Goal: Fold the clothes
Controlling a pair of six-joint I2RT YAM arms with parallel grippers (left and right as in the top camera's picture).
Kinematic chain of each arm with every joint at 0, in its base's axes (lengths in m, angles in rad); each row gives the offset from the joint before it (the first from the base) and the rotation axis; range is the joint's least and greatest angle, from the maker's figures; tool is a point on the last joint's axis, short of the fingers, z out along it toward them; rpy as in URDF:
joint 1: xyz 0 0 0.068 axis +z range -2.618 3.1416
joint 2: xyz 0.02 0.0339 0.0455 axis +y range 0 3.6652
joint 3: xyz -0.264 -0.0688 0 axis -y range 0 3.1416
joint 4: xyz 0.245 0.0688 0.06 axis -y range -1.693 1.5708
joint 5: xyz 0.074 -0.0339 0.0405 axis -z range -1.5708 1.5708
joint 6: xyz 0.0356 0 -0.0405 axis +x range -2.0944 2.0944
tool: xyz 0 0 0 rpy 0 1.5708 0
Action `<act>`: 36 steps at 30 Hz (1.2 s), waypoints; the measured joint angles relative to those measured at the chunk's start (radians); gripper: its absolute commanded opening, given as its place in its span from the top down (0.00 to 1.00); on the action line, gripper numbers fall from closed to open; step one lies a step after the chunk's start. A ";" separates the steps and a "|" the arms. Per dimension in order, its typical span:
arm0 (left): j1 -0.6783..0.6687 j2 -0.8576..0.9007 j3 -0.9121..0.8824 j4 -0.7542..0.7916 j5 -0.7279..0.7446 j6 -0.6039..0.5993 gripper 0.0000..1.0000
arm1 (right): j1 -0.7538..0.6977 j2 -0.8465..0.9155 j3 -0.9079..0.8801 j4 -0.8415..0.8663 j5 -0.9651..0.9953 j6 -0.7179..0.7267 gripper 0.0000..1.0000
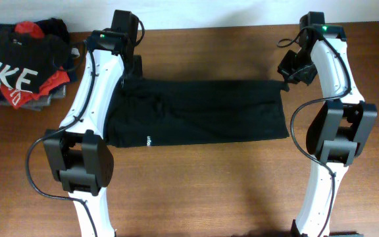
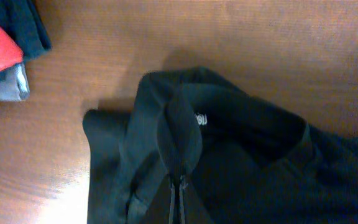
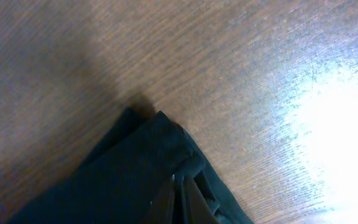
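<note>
Black T-shirt (image 1: 202, 112) lies at centre of table (image 1: 196, 191) in overhead view as a long left-right band, folded lengthwise, w/ left gripper (image 1: 127, 74) at its far-left corner and right gripper (image 1: 287, 80) at its far-right corner; pile of other garments (image 1: 25, 62) sits far left, apart. Left wrist view: jaws closed, pinching a raised fold of fabric beside the collar label. Right wrist view: jaws closed on the shirt's corner; est. task approx. half done, w/ cross-folds to a compact stack remaining.
</note>
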 measured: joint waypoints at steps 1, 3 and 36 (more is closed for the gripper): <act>0.000 0.000 0.000 -0.018 0.004 -0.002 0.99 | 0.000 -0.001 0.000 -0.011 0.001 0.000 0.97; 0.000 0.000 0.000 -0.051 0.012 -0.003 0.98 | 0.000 -0.002 0.000 -0.033 0.004 0.000 0.96; 0.007 0.000 -0.104 -0.049 0.075 -0.052 0.27 | 0.028 -0.076 0.000 -0.347 0.065 -0.141 0.21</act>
